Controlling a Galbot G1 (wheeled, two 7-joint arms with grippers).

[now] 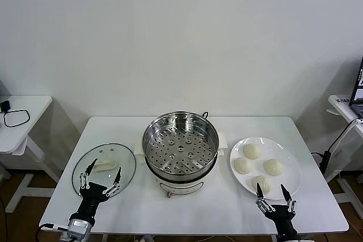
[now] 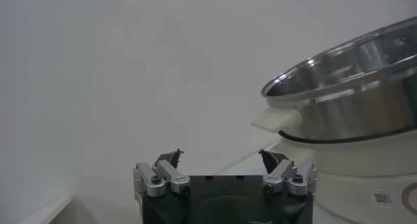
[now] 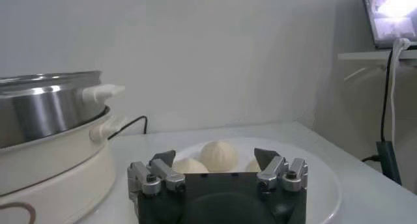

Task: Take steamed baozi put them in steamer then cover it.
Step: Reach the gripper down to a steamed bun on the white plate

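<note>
The steamer (image 1: 180, 145), a shiny perforated steel basket on a cream pot base, stands open and empty at the table's middle. It also shows in the left wrist view (image 2: 352, 95) and the right wrist view (image 3: 45, 108). Several off-white baozi (image 1: 251, 151) lie on a flat white plate (image 1: 290, 169) to its right. My right gripper (image 1: 274, 194) is open and empty at the plate's front edge, facing the baozi (image 3: 218, 155). My left gripper (image 1: 101, 179) is open and empty over the front of the glass lid (image 1: 122, 160), which lies flat to the steamer's left.
The lid's white handle (image 1: 104, 165) lies just beyond the left fingers. A small side table with a black cable (image 1: 16, 118) stands at far left. Another table with a laptop (image 1: 357, 92) and cables stands at far right. The white table's front edge is close to both grippers.
</note>
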